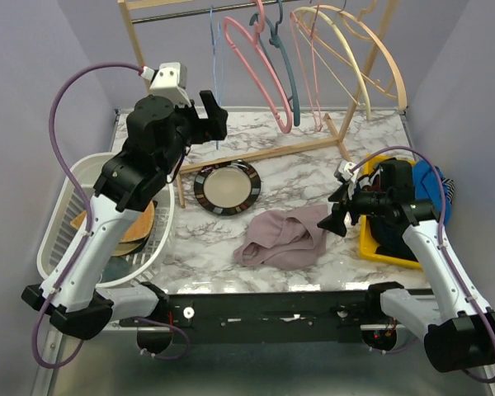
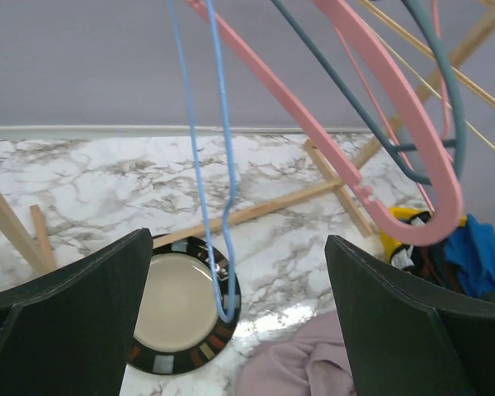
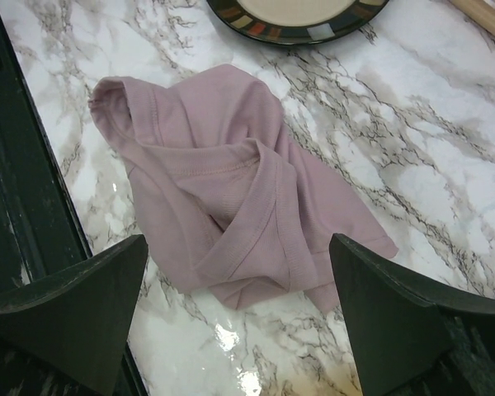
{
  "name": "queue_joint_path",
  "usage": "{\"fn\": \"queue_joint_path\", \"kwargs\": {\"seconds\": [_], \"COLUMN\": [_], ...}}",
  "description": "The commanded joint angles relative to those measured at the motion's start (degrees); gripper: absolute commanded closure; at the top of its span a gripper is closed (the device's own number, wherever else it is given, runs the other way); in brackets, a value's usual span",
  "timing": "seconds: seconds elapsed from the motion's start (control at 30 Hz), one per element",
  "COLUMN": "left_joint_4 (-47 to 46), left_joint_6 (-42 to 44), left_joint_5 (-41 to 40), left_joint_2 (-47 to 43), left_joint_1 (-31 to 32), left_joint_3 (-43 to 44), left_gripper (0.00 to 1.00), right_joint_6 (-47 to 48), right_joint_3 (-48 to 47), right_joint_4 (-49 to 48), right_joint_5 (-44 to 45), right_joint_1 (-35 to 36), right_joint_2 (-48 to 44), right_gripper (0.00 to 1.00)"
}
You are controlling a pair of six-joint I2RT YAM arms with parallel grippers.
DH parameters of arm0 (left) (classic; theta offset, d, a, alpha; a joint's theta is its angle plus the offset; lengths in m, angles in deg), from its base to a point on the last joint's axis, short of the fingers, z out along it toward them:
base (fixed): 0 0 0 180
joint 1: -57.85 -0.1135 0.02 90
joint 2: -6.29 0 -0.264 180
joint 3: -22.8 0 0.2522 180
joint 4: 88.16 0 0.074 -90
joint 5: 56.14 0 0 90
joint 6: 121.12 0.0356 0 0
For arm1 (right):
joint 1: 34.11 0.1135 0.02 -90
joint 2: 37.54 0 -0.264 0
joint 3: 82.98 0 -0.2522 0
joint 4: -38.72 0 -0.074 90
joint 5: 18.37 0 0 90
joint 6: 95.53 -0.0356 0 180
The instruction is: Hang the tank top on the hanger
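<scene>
- One white basket [image 1: 56, 235] sits far left, brown stuff inside. Only the overhead view catches it.
- The left gripper [image 1: 213, 117] is up by the wooden rack [image 1: 264, 154], fingers spread wide, nothing in them.
- Its wrist cam shows the hanger [image 2: 226, 309], one thin light-blue wire, dangling in the gap between the fingers. Overhead it just looks close by.
- One thick pink hanger [image 2: 433, 235] and one teal hanger [image 2: 452, 91] hang further right.
- One plate [image 1: 227, 187] on the marble table [image 1: 198, 239].
- One tank top [image 1: 285, 238], mauve, lies crumpled on the table, front-right of the plate.
- The right gripper [image 1: 337, 216] hovers at its right edge, wide open and empty. Only its wrist cam shows the seams.
- One yellow bin [image 1: 388, 254] far right holds dark and blue clothes.
</scene>
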Motion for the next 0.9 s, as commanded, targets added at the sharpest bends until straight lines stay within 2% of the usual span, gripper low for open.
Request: {"fn": "queue_joint_path", "kwargs": {"seconds": [0.0,0.17,0.67,0.77,0.8,0.87], "left_joint_4": [2.40,1.52,1.88,1.09,0.56,-0.05], "left_joint_6": [0.16,0.51,7.80,8.94,9.21,10.08], "left_joint_5": [3.28,7.59,1.71,2.14,2.15,2.93], "left_joint_2": [5.09,9.57,16.87,17.05,16.88,16.61], "left_joint_1": [-5.33,-6.22,-6.22,-6.22,-6.22,-6.22], "left_joint_3": [3.25,6.15,12.83,13.45,13.37,13.19], "left_gripper": [0.06,0.15,0.40,0.52,0.61,0.72], "right_joint_6": [0.58,0.76,1.02,1.02,1.02,1.03], "right_joint_3": [0.71,0.80,0.89,0.71,0.80,0.71], "right_joint_4": [0.82,0.82,0.99,1.08,1.08,1.08], "right_joint_5": [-1.26,-1.61,-1.96,-1.88,-1.79,-1.70], "right_joint_1": [-0.41,-0.33,-0.33,-0.41,-0.41,-0.33], "right_joint_2": [-1.20,-1.29,-0.85,-0.77,-0.77,-0.68], "right_gripper": [0.00,0.00,0.00,0.00,0.00,0.00]}}
